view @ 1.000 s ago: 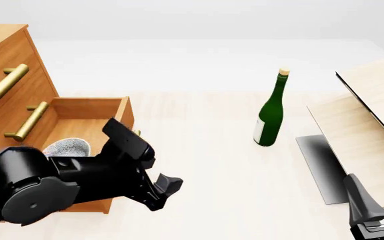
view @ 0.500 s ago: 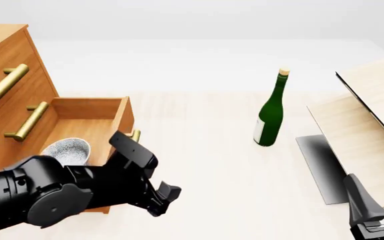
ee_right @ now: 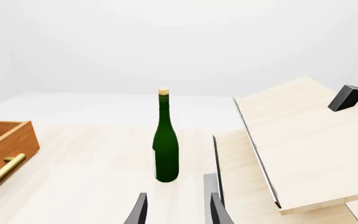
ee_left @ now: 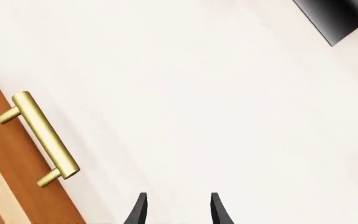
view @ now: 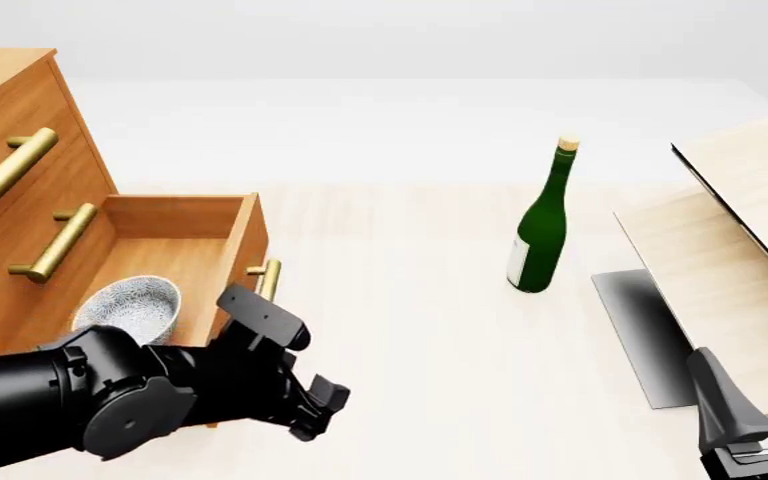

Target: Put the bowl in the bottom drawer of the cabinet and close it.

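1. A pale counter (view: 424, 330) is seen spread across the whole front view, carrying everything else.
2. The cabinet (view: 4, 130), a tall orange-brown chest with brass bar handles, is stood at the counter's left edge.
3. Pale light-wood boards (view: 738, 230) are shown tilted at the right side, with a dark slab (view: 638, 335) lying flat beneath them.
4. The bottom drawer (view: 177, 255) is shown pulled out from the cabinet, its inside open to view and its brass handle (ee_left: 39, 139) set on the front panel.
5. The left arm (view: 104, 405) is stretched low across the drawer's near corner, and its gripper (view: 317, 405) is held just past the drawer front, above bare counter.
6. The left fingers (ee_left: 138, 212) are seen parted with nothing between them; in the left wrist view the handle is found just beside them, untouched.
7. A green bottle (view: 542, 225) with a cork is stood upright mid-counter, well apart from the drawer.
8. The right gripper (ee_right: 175, 210) is kept at the near right corner, its fingers spread and empty, pointed toward the bottle.
9. The bowl (view: 128, 308), white with grey speckling, is seen resting upright inside the bottom drawer, near its front.
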Controlling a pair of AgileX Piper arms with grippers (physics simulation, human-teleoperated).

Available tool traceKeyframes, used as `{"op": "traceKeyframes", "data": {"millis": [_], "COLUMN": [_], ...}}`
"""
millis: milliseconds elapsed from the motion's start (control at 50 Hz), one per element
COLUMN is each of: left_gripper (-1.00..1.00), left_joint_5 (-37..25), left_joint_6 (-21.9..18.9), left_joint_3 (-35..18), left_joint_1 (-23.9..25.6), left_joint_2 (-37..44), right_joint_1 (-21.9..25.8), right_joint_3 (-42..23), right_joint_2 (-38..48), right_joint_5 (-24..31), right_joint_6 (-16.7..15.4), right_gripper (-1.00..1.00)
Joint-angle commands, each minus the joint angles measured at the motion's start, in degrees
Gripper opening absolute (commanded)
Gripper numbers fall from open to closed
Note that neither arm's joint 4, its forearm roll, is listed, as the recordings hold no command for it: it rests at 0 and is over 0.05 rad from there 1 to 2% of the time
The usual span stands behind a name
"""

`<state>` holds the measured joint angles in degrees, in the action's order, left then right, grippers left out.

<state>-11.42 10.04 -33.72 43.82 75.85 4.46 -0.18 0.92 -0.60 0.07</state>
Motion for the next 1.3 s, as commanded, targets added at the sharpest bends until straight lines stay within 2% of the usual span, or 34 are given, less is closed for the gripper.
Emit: {"op": "traceKeyframes", "data": {"millis": [20, 540, 960, 1300], "left_gripper": [1.00, 1.00, 1.00, 1.00], "left_joint_5": [0.81, 1.35, 4.56, 5.17], "left_joint_6": [1.61, 2.02, 2.02, 2.75], "left_joint_3": [1.38, 2.26, 1.69, 1.85], "left_joint_1": [-1.61, -5.56, -9.08, -11.47], "left_joint_2": [0.71, 0.41, 5.41, 6.08], "right_joint_1": [-0.02, -0.02, -0.02, -0.02], "right_joint_3": [0.03, 0.03, 0.03, 0.03], "right_joint_2": [-0.01, -0.02, -0.01, 0.01], "right_joint_5": [-0.04, -0.04, -0.04, -0.04], "right_joint_6": [-0.01, -0.01, -0.02, -0.02], "right_gripper": [1.00, 1.00, 1.00, 1.00]}}
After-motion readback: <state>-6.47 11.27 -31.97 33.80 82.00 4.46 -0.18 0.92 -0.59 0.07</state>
